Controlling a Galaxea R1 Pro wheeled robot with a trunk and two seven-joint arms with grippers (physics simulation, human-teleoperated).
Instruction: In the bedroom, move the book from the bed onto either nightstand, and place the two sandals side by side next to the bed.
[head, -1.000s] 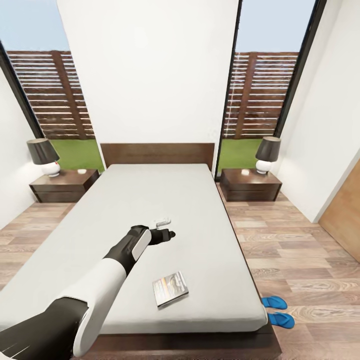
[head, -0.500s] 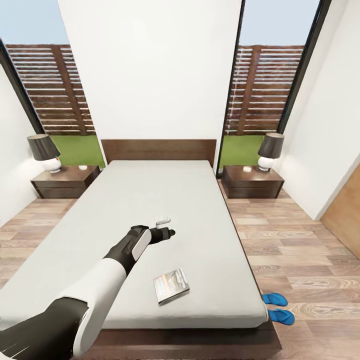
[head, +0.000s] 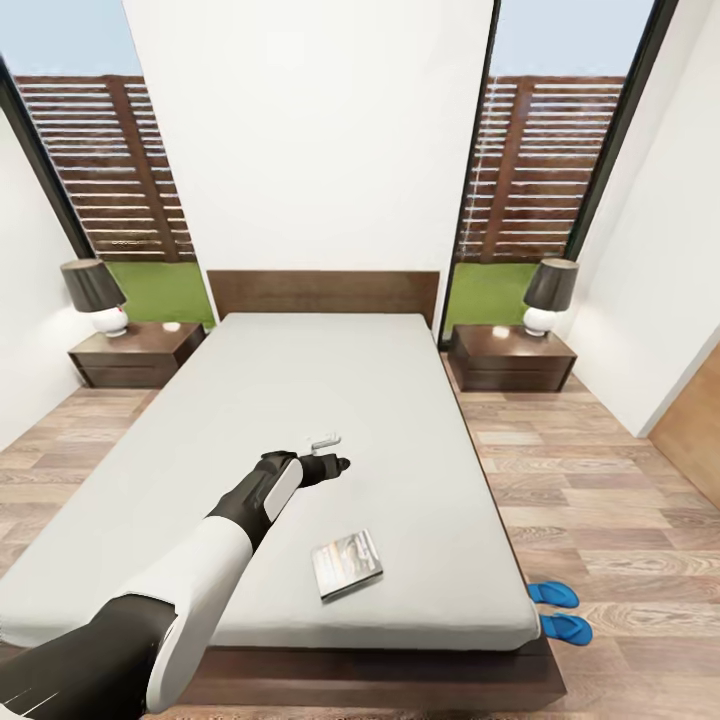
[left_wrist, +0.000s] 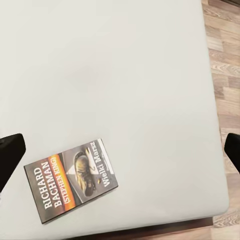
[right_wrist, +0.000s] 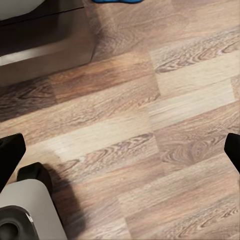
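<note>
Nothing on the bed (head: 400, 400) shifted; only the camera tipped down. Left gripper (head: 335, 466), jaws spread, hovers beyond the book (head: 347, 563); right gripper (right_wrist: 120, 150) likewise spread.

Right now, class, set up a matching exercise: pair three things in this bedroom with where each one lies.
Things:
1. book
2. two sandals
3. left hand

Places:
A. on the wood floor beside the bed's foot corner
B. held open above the mattress
C. flat on the mattress near the foot end

Pairs: 1-C, 2-A, 3-B
</note>
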